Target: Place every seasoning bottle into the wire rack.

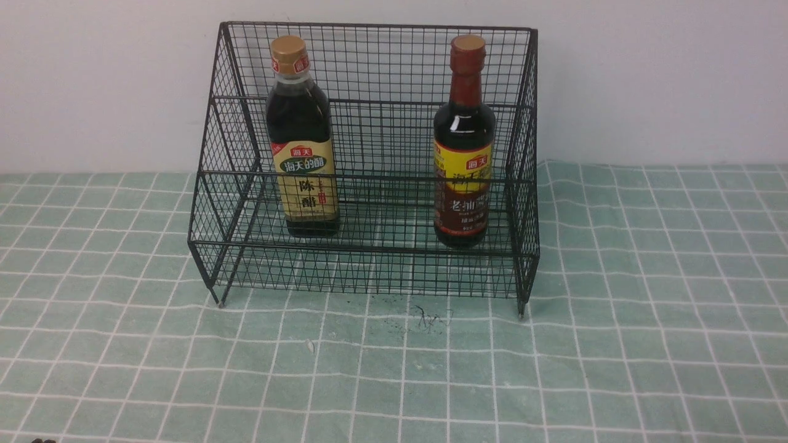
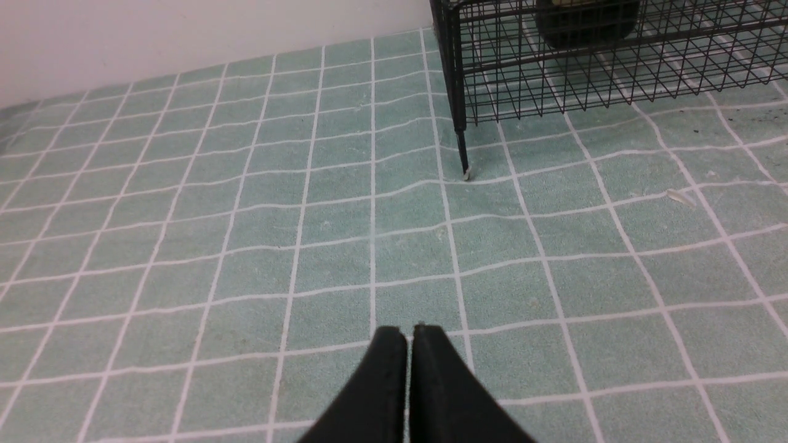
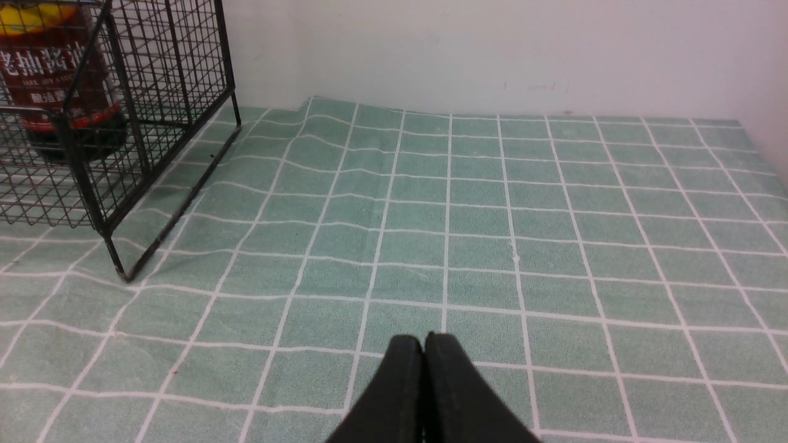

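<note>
Green checked cloth (image 1: 646, 344) covers the table, and we find nothing on it but the wire rack (image 1: 369, 271), which stands on its short feet against the white wall (image 1: 92, 80). Starting at the left, the left gripper (image 2: 409, 335) hangs low over bare cloth, its two black fingers pressed together with nothing between them; the rack's near left foot sits well ahead of it. Moving right, the squarish bottle (image 1: 303, 138), gold-capped with a tan-gold label, stands upright on the rack's lower tier, towards its left side. Further right on the same tier, well apart from the first, stands the round bottle (image 1: 463, 141) with its reddish-brown neck and yellow-and-maroon label, also upright and near the rack's right wall. At the far right, the right gripper (image 3: 423, 344) is likewise closed on nothing, over empty cloth, with the rack's right corner off to its side. Only the tip of the left gripper appears in the front view, at the bottom left edge. We judge both placements done: no bottle remains outside the rack, and each seems stable on the mesh. Little is left to require, in our assessment, beyond keeping both arms clear of the rack so neither bottle is disturbed.
</note>
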